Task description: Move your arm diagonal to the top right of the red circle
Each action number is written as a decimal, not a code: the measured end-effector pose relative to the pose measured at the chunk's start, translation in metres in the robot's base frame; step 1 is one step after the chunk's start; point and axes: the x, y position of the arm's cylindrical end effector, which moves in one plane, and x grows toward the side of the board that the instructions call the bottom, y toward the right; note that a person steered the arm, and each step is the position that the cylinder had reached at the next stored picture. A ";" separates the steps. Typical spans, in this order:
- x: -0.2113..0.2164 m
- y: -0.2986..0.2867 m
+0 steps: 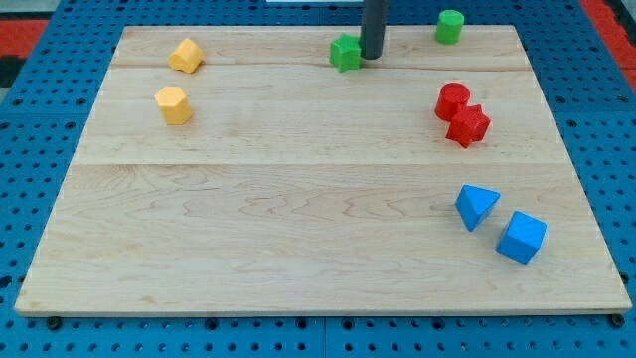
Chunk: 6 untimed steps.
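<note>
The red circle block (451,100) lies at the view's right, touching a red star block (468,126) just below and to its right. My tip (372,56) stands near the view's top centre, right beside a green star-shaped block (345,53) on its left. The tip is well to the left of the red circle and a little higher in the view. A green round block (449,26) sits at the view's top right, above the red circle.
Two yellow blocks lie at the view's upper left, one (185,56) above the other (174,104). A blue triangle block (476,206) and a blue cube (522,237) lie at the lower right. The wooden board (298,219) rests on a blue pegboard.
</note>
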 end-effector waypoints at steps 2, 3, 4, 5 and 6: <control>0.046 0.106; 0.048 0.158; 0.048 0.172; 0.048 0.188; 0.048 0.190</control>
